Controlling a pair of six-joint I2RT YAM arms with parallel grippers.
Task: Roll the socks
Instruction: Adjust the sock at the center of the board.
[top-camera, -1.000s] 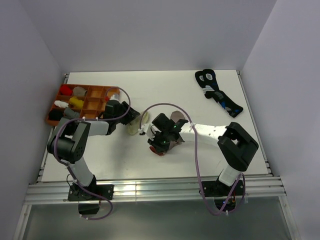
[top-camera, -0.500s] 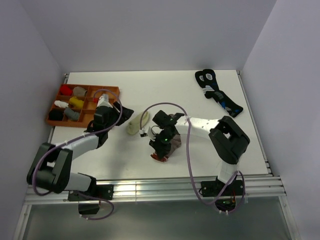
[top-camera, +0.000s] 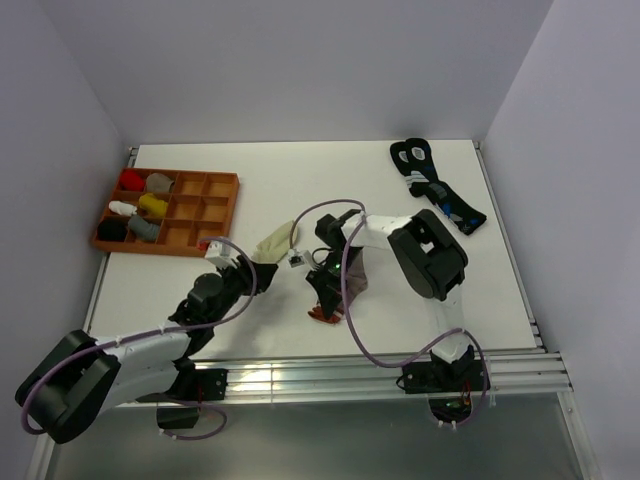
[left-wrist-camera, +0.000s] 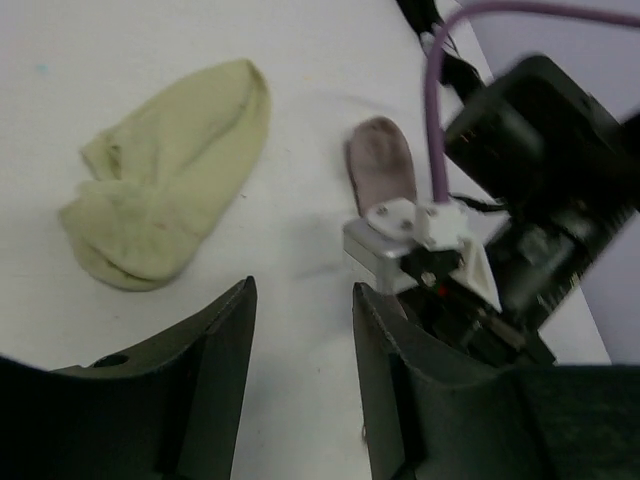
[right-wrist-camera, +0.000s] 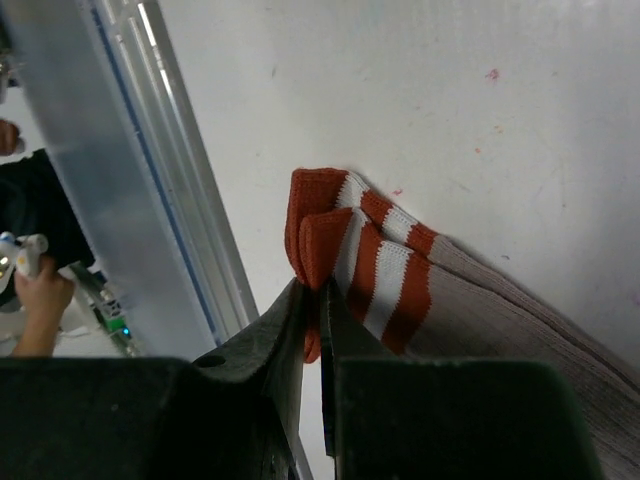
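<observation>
My right pincer (right-wrist-camera: 318, 300) is clamped on the striped cuff of the taupe sock (right-wrist-camera: 500, 310). My left pincer (left-wrist-camera: 300, 310) is apart, with the cream sock (left-wrist-camera: 170, 170) at eleven o'clock.

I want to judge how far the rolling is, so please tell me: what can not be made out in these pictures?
- Right wrist view: the picture's edge cuts off the taupe sock past its striped cuff; the right fingers cover the spot they pinch.
- Top view: the right arm covers the sock's middle.
- Left wrist view: that arm hides all but the sock's toe.
</observation>
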